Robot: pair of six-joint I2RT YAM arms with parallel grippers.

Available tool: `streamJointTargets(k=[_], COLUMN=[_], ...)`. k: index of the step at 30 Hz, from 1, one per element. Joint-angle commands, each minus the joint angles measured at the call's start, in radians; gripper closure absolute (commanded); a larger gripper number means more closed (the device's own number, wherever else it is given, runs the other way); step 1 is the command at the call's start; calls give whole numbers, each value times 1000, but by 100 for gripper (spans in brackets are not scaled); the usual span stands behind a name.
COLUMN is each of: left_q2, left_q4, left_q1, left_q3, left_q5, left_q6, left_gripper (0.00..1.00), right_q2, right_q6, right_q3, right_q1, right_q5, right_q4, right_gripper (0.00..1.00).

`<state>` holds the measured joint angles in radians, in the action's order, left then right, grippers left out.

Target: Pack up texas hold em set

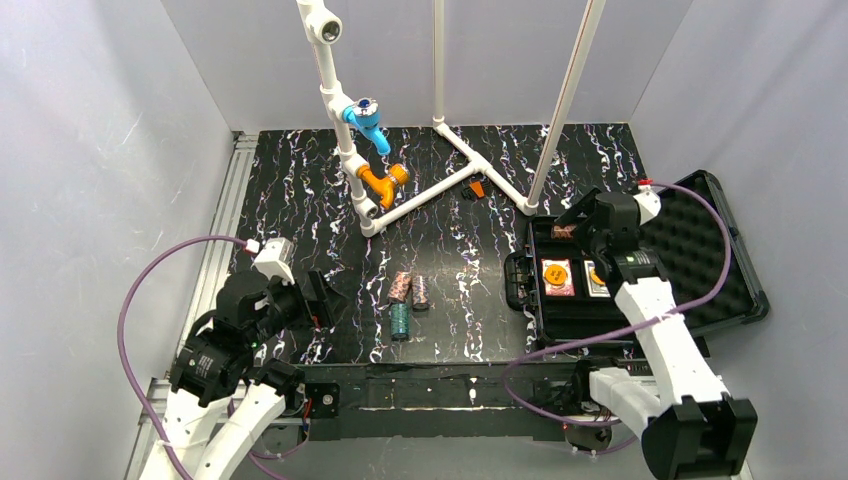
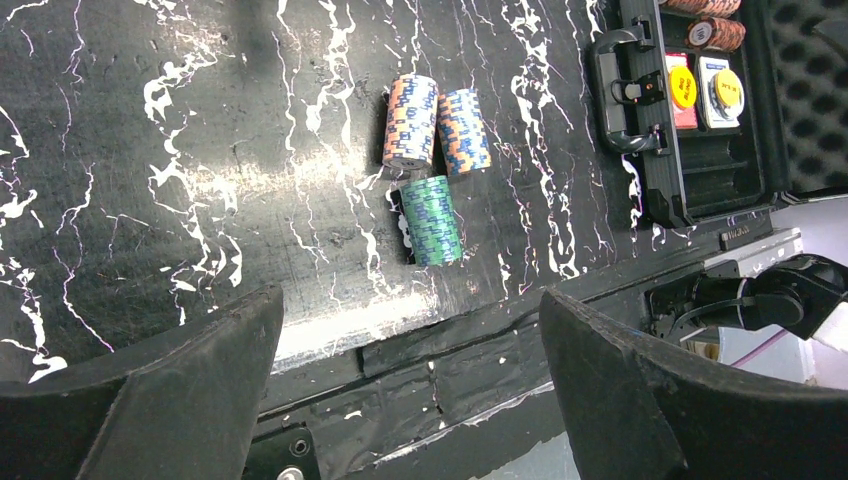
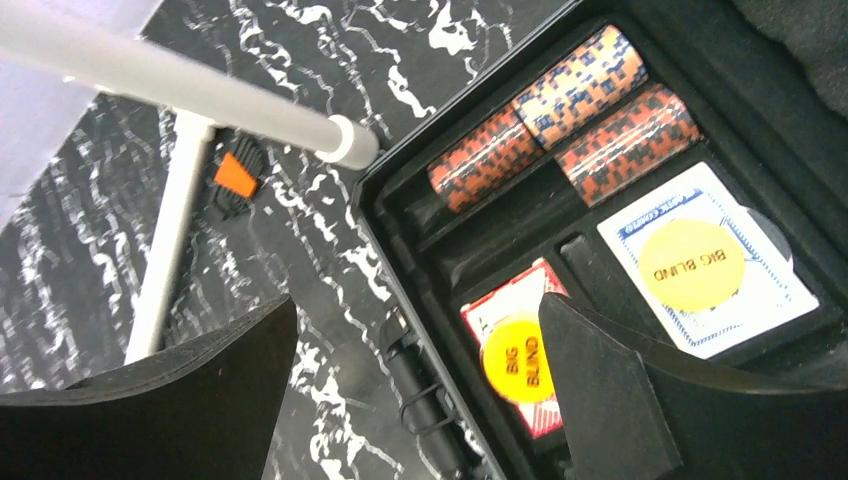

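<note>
Three chip stacks lie on their sides mid-table: an orange-blue one point(image 1: 401, 288) point(image 2: 411, 121), a blue-orange one point(image 1: 421, 292) point(image 2: 464, 132) and a green one point(image 1: 400, 321) point(image 2: 433, 220). The open black case point(image 1: 640, 330) point(image 3: 400, 215) sits at the right. It holds three orange chip stacks point(image 3: 565, 115), a red card deck point(image 1: 557, 277) point(image 3: 500, 300) and a blue deck point(image 3: 700, 262), each under a yellow Big Blind button point(image 3: 512, 358). My left gripper point(image 1: 322, 298) point(image 2: 412, 390) is open and empty near the table's front left. My right gripper point(image 1: 578, 222) point(image 3: 415, 390) is open and empty over the case's left rim.
A white pipe frame point(image 1: 420, 195) point(image 3: 170, 80) with blue point(image 1: 368, 122) and orange point(image 1: 384, 182) fittings stands at the back. A small orange-black piece point(image 1: 477, 188) point(image 3: 234, 176) lies by the pipes. The case's foam lid point(image 1: 705, 250) lies open to the right; its handle point(image 2: 625, 90) faces the chips.
</note>
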<state>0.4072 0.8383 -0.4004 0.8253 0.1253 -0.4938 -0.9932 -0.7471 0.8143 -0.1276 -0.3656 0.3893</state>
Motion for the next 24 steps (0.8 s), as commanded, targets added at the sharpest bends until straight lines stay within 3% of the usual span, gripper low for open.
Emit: streamJointTargets(k=[1,10,12,13,15,17,24], left_q2=[27,13,30,102,211,298,441], left_q4=[7,22,102,183,240,270,234], left_q1=[8,9,8,9,8,8,8], left_q3=[-5,2,115,278,373,357,234], left_q5=[-15,-38,-77,-109,-149,-125,-126], left_q6=[6,-6,-51,-72,-67,-80,-87], left_gripper=[1,1,1,1,2,8,11], right_q2=[99,184,217,238,255,249,151], right_q6=[-28,-39,-24,-2,2,5,73], right_q3=[7,37,35,34,15,12,63], right_q1=[-10,-14,-14,-14,-14,-14,-14], right_q5=[100,256,292,309,353,396,407], right_q4=[96,225,251,288,304,321,325], right_gripper=[2,2,2,2,2,2,2])
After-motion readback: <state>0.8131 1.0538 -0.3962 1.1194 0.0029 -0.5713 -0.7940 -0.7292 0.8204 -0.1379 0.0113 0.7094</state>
